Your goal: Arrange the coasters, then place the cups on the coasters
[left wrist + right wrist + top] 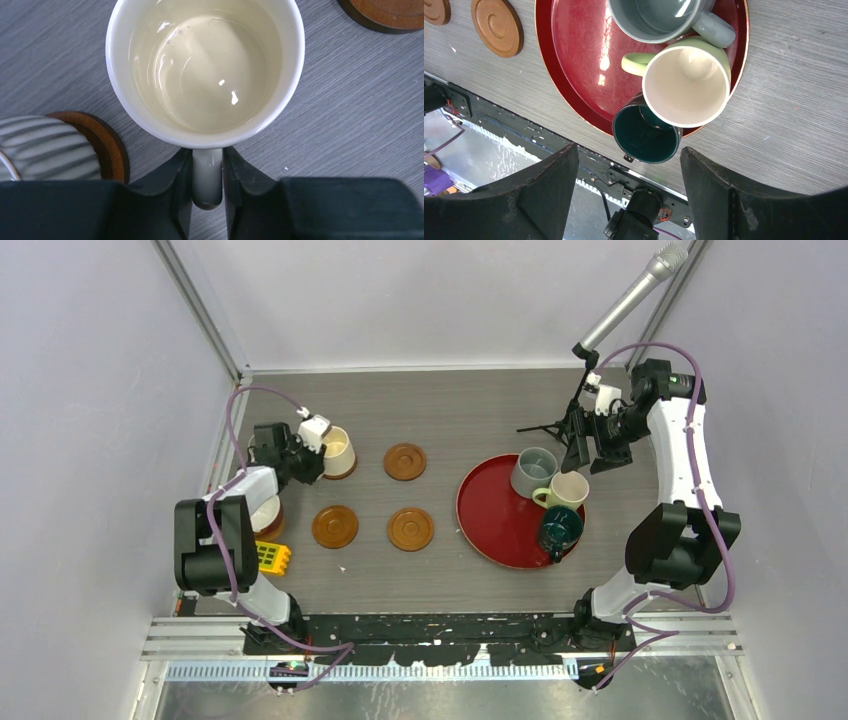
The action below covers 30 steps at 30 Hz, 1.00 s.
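Farthest left, close to my left arm, the ribbed mug [45, 147] stands on a coaster [109, 145]. Just in front of it is another mug, white inside, and in front of that a small yellow gridded piece [273, 557] lies on the tabletop [450, 405].

Next comes my left tool [207, 152]. It is clenched on the handle of the cream mug [205, 65], one finger pressed against each side of the handle. The mug stands upright at the far left of the tabletop. From above, the brown edge of another coaster shows beneath it.

Moving right, three bare coasters lie flat and apart from one another. One [405, 461] is beside the cream mug in the far row, and two [335, 526] [411, 529] are in the near row.

Right of centre is the red tray [490, 530] with three mugs crowded onto its right half. The grey-blue mug [533, 472] is farthest back. The pale green mug [567, 490] touches it. The dark teal mug [560, 530] sits at the tray's near right rim, tucked against the green one.

Beyond the tray's far right edge, my right tool [600, 445] hangs in the air above the tabletop. It is released, with its fingers spread wide and nothing between them. Its wrist camera looks down on the three mugs.

In the far right corner a microphone [640, 290] slants upward on its stand.
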Available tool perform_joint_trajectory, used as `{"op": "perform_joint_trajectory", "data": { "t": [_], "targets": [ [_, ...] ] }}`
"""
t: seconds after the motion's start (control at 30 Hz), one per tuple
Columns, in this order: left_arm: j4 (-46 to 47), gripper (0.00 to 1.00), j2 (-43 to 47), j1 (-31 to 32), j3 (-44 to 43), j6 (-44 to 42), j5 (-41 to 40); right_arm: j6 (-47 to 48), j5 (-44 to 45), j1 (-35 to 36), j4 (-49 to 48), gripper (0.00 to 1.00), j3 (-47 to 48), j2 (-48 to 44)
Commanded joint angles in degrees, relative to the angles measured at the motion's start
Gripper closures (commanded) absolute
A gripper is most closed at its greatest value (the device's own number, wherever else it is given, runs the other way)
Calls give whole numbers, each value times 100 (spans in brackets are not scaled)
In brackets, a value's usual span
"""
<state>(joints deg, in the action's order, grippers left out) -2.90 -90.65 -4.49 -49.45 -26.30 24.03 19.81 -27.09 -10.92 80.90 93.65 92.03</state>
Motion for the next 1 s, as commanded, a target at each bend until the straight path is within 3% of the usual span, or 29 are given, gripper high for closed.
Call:
{"op": "perform_joint_trajectory", "data": {
  "t": [0.0,0.27,0.53,0.67,0.97],
  "targets": [
    [22,68,283,-17,-118,-320,197,17,12,31,13,21,208,-5],
    [-629,40,642,-22,-282,-409,199,15,-39,29,0,21,202,-17],
    [-2773,2,1422,42,-1531,-611,531,5,-148,28,-151,21,93,-176],
    [-3561,0,1341,383,-2180,-558,437,-123,-387,33,-203,21,86,-191],
    [-3450,0,933,2704,-2609,413,-165,895,-174,-166,557,21,-273,-526]
  ]
}}
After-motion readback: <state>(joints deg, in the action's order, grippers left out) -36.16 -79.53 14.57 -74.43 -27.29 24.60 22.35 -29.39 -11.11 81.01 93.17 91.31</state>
